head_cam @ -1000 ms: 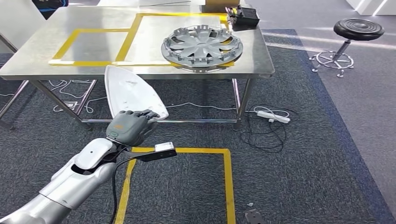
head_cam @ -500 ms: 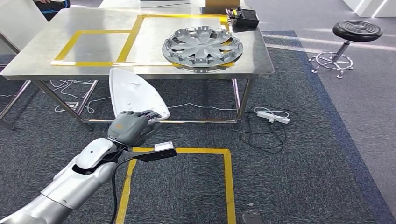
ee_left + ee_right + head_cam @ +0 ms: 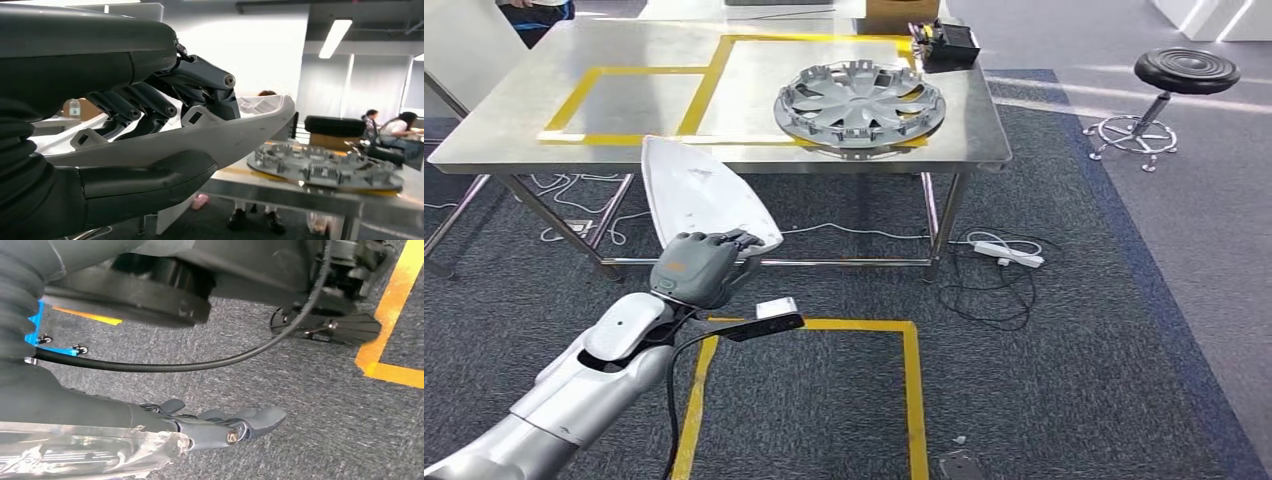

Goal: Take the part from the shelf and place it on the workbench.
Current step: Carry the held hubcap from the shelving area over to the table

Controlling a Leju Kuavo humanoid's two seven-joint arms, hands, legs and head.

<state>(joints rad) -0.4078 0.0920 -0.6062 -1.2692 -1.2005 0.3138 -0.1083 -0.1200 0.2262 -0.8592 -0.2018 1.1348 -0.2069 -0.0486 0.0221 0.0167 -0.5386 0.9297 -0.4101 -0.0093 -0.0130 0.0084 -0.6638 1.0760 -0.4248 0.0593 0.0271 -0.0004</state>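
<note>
Left hand (image 3: pixel 696 268) grips the white part (image 3: pixel 699 195) at its wide end: dark fingers (image 3: pixel 165 102) curled over the upper face, thick thumb (image 3: pixel 150 175) pressed under the rim, so the part is clamped between them. Part is a flat, pointed white plastic shell, held in the air in front of the near edge of the workbench (image 3: pixel 514 110), tip pointing toward the bench, not touching it. In the left wrist view the part (image 3: pixel 235 132) sticks out past the fingers, with the hubcap (image 3: pixel 325 165) on the bench beyond.

Right hand (image 3: pixel 225 427) hangs low over the grey carpet (image 3: pixel 300 405), holds nothing; fingers stretched out, lying close alongside each other, only slightly bent.

On the bench: silver hubcap (image 3: pixel 860 105) lying flat over yellow tape lines, black box (image 3: pixel 949 42) at the far corner. Black stool (image 3: pixel 1184 72) off to the right, white power strip (image 3: pixel 1006 252) on the floor just right of the bench.
</note>
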